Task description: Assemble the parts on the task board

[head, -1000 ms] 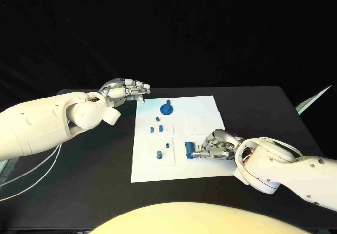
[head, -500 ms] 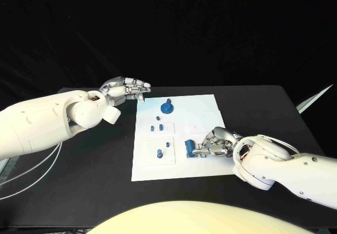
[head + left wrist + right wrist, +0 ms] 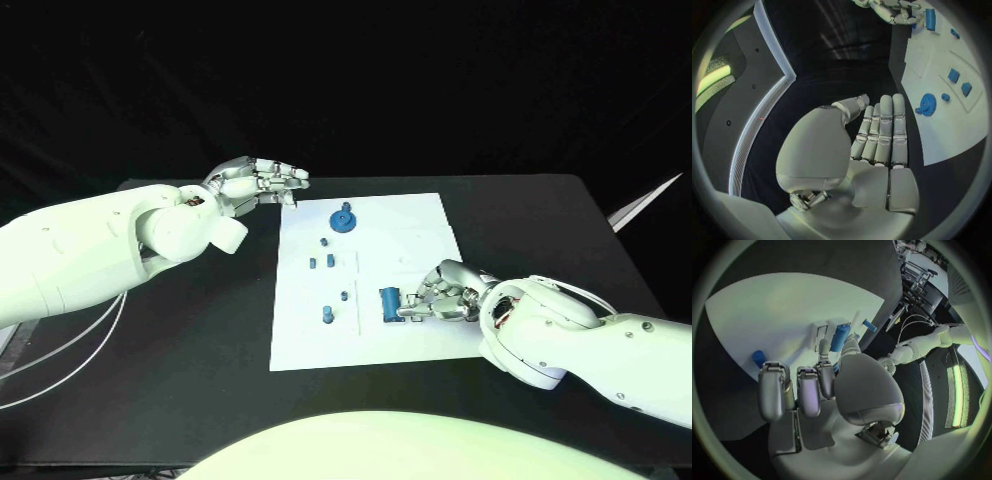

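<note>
The board [image 3: 378, 290], a white plate, lies in the middle of the black counter [image 3: 534, 230], its long sides running from the near edge to the far edge. On its near right part a blue cylinder [image 3: 389, 303] lies flat, its long axis running near to far along the board. The right hand [image 3: 444, 297] hovers over the board just right of it, fingers curled in toward the cylinder but not pinching it; the right wrist view shows the cylinder [image 3: 839, 337] just beyond the fingertips [image 3: 824, 346], but whether it is touched I cannot tell. A blue gear [image 3: 343, 221] with a short stem lies near the board's far edge. Toward the board's left side, two small blue pegs [image 3: 322, 263] sit side by side in the middle, and two more small pieces [image 3: 330, 314] lie nearer the near edge. The left hand [image 3: 261, 185] hangs over the counter beyond the board's far left corner, well apart from every part; the left wrist view shows its fingers [image 3: 882, 130] straight and pressed together, thumb alongside, holding nothing.
</note>
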